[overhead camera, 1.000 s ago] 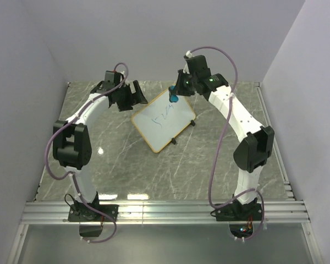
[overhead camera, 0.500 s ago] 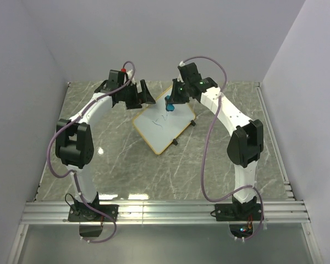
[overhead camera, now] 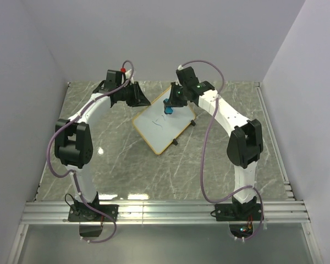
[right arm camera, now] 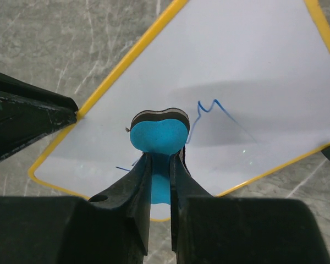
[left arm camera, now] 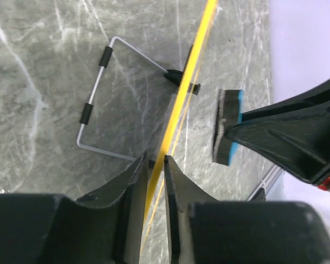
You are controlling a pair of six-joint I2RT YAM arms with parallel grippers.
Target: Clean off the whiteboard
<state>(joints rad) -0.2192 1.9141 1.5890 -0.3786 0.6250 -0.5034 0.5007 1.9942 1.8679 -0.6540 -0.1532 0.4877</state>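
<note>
Whiteboard (overhead camera: 164, 125): propped on table (overhead camera: 115, 154), 12 o'clock of the bases; blue scribble (right arm camera: 212, 110) unerased. Left gripper (left arm camera: 155, 165): wide a moment ago, now closing on the frame's 10 o'clock edge, to steady it. Right gripper (right arm camera: 160, 165): pinches eraser (right arm camera: 158, 132) over the board; wiping looks ready to begin

One whiteboard (overhead camera: 162, 125), one blue eraser (overhead camera: 168, 106), two arms (overhead camera: 87, 117) (overhead camera: 229, 116)
</note>
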